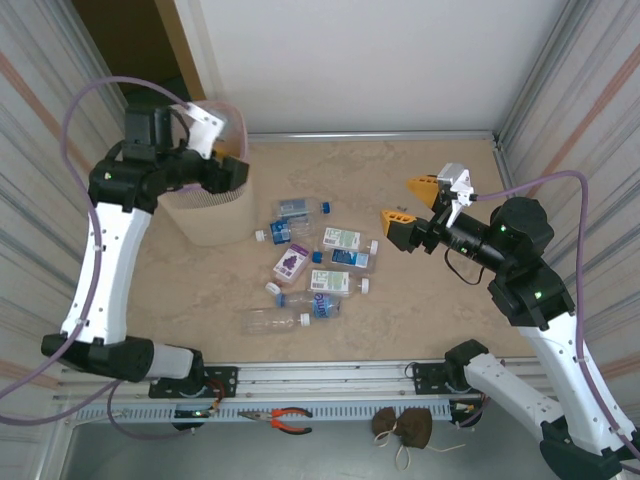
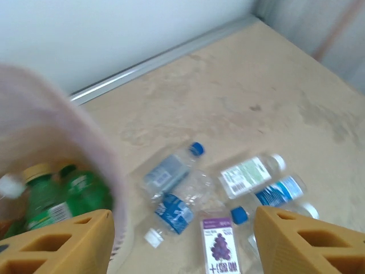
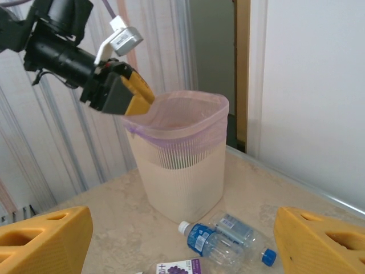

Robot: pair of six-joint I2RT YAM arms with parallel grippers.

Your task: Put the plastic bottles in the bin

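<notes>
Tall beige ribbed bin with pink liner (image 1: 210,218), far-left corner of table (image 1: 430,300): green plastic bottles (image 2: 63,194) inside. Clear plastic bottles (image 1: 310,270), table centre: I count roughly eight outstanding. Left fingers (image 2: 63,240) over bin, right fingers (image 1: 420,183): both spread, empty.

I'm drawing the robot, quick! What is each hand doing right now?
Left hand: open, holding nothing, over the rim of the bin.
Right hand: open, holding nothing.
</notes>
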